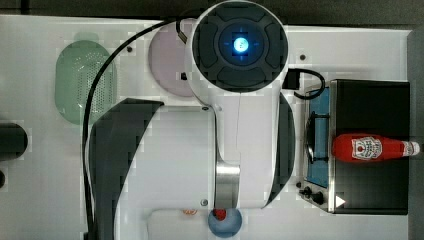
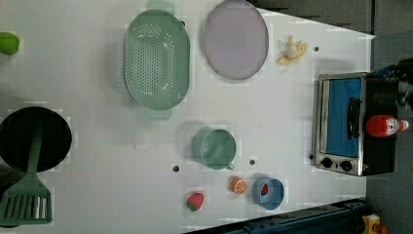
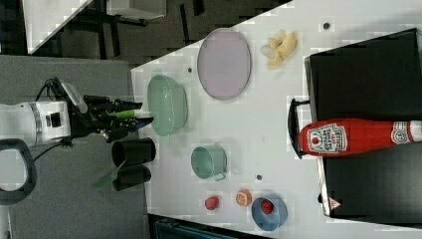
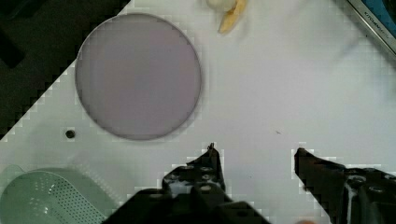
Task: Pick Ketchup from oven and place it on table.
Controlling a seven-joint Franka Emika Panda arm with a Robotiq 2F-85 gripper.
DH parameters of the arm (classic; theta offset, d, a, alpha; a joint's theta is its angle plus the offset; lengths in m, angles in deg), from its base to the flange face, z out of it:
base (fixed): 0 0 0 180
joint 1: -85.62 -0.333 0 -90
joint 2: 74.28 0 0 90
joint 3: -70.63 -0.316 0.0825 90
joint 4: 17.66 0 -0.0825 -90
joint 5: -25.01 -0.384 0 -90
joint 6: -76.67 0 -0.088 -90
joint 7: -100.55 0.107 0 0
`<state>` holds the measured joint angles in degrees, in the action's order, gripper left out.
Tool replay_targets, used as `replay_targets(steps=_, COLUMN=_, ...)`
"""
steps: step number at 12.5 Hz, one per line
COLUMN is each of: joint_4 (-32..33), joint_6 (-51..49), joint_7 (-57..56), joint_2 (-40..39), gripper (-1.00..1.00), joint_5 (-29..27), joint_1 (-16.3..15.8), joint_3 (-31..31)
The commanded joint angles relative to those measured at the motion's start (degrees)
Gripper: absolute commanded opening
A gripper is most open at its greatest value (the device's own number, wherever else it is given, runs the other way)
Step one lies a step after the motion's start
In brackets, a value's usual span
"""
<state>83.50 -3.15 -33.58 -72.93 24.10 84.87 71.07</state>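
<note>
Here my gripper [image 4: 254, 156] hangs above the table [image 4: 299, 88] with its two dark fingers [image 4: 205, 170] spread well apart, bare white surface showing between them and nothing held. In the wrist view, the lilac plate [image 4: 138, 76] lies ahead of my fingertips and off to one side, not touching them; beyond it rests the peeled banana [image 4: 228, 13], and a corner of the oven [image 4: 376, 18] shows at the far edge. The green colander [image 4: 46, 198] sits far below and off to the side of the finger nearer the plate.

The Ketchup [image 1: 372, 148] lies on its side on the black top of the oven, well apart from my gripper, with its white cap pointing away from the blue glass door. In the right view the bottle [image 3: 358, 138] stretches across the oven roof with its base at the front edge by the door handle [image 3: 293, 127]. In the left view it rests above the handle side of the door, its red body [image 2: 384, 126] foreshortened.

Also well away from my gripper, in the left view, stand a green cup [image 2: 215, 148], an orange half [image 2: 238, 185], a strawberry [image 2: 195, 201], a blue bowl [image 2: 268, 194] with a red piece inside, a black pan [image 2: 34, 139] and a green spatula [image 2: 27, 200].
</note>
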Motion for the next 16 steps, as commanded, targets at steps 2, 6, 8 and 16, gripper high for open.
replay_targets(steps=2, joint_4=5.31, joint_6=-10.00, joint_7=1.64, joint_2=17.26, gripper=0.80, joint_5=1.45, joint_1=2.17, joint_3=2.29)
replay_targets(steps=6, joint_4=5.31, joint_6=-8.36, joint_7=1.64, joint_2=16.92, gripper=1.00, joint_5=2.55, joint_1=3.12, joint_3=5.16)
replay_targets(steps=8, joint_4=5.22, joint_6=-5.54, joint_7=1.64, joint_2=15.77, gripper=1.00, joint_5=2.74, joint_1=4.21, joint_3=8.77)
replay_targets(steps=16, joint_4=5.00, joint_6=8.08, joint_7=1.64, joint_2=1.49, gripper=1.00, joint_5=2.68, joint_1=6.36, joint_3=26.64)
